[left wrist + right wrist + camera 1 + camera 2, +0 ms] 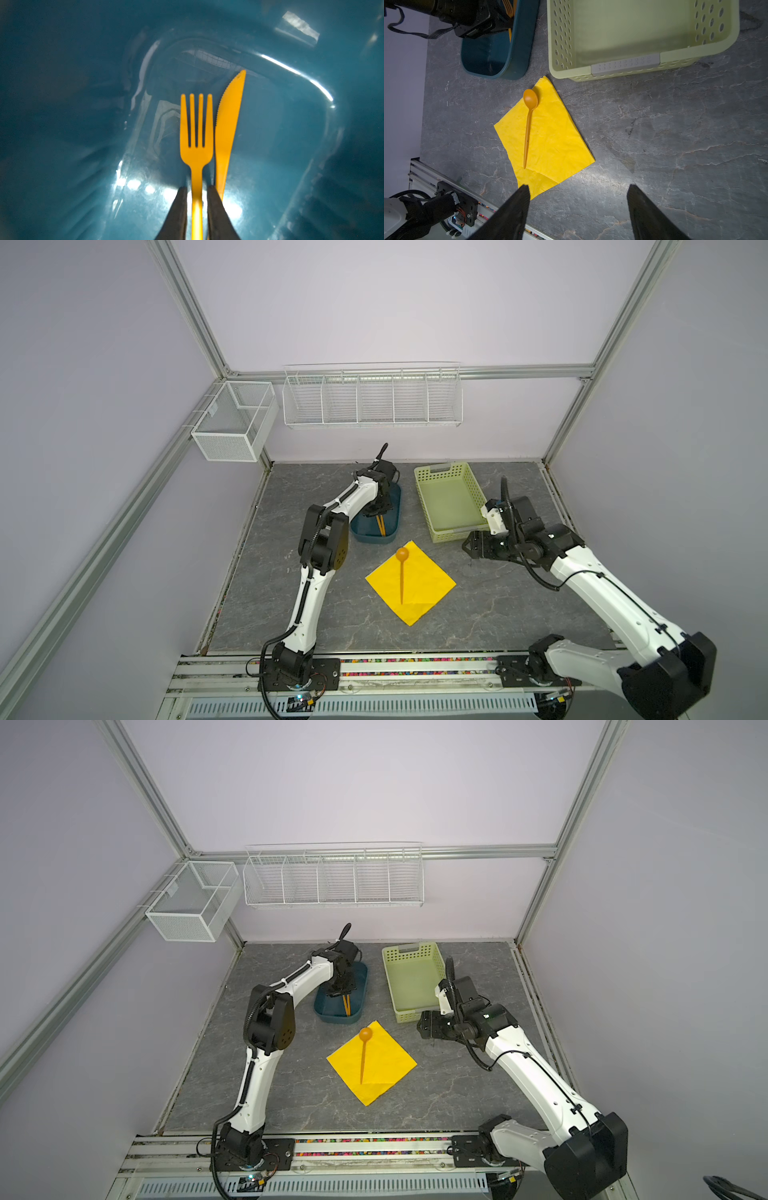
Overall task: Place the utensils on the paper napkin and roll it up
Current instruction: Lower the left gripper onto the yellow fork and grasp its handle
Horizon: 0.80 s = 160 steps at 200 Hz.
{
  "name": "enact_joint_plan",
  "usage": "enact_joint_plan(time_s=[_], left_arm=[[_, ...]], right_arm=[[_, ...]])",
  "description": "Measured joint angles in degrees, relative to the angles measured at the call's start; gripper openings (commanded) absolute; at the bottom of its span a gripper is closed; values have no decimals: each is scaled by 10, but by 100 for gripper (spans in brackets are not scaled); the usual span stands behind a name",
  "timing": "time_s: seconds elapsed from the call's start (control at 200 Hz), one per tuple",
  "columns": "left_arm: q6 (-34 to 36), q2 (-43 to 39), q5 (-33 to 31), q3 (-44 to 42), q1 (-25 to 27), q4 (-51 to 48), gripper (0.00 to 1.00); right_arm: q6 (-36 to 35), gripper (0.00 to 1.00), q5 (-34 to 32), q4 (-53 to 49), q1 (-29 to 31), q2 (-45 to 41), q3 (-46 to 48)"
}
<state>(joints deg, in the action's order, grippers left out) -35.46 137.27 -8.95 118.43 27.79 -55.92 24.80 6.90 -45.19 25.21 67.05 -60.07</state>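
- Left gripper (196,188): jaws narrowly astride the fork (196,133) handle, with slim gaps showing; cannot tell if it grips.
- Right gripper (578,187): jaws wide apart above the grey table (675,145).
- Fork and knife (227,124): orange-yellow, side by side in the blue tray (374,540).
- Spoon (402,572): round-bowled, lying on the napkin (428,585).
- Napkin: bright yellow, flat, one corner toward the tray.
- Green basket (461,536): perforated, plain floor showing.

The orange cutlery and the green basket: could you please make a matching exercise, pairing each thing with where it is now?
1. orange plastic spoon
2. orange plastic fork
3. orange plastic knife
4. pale green perforated plastic basket

a. empty
b. on the yellow paper napkin
c. loose in the dark blue plastic tub
d. handle inside the left gripper

Pairs: 1-b; 2-d; 3-c; 4-a
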Motion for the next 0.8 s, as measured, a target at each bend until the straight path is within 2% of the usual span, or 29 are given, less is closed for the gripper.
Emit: enact_joint_plan(time_s=[0.57,0.8], left_arm=[[2,15,-2,13,0,-1,16],[7,15,-2,13,0,2,11]], right_arm=[[0,78,0,0,0,0,0],[0,78,0,0,0,0,0]])
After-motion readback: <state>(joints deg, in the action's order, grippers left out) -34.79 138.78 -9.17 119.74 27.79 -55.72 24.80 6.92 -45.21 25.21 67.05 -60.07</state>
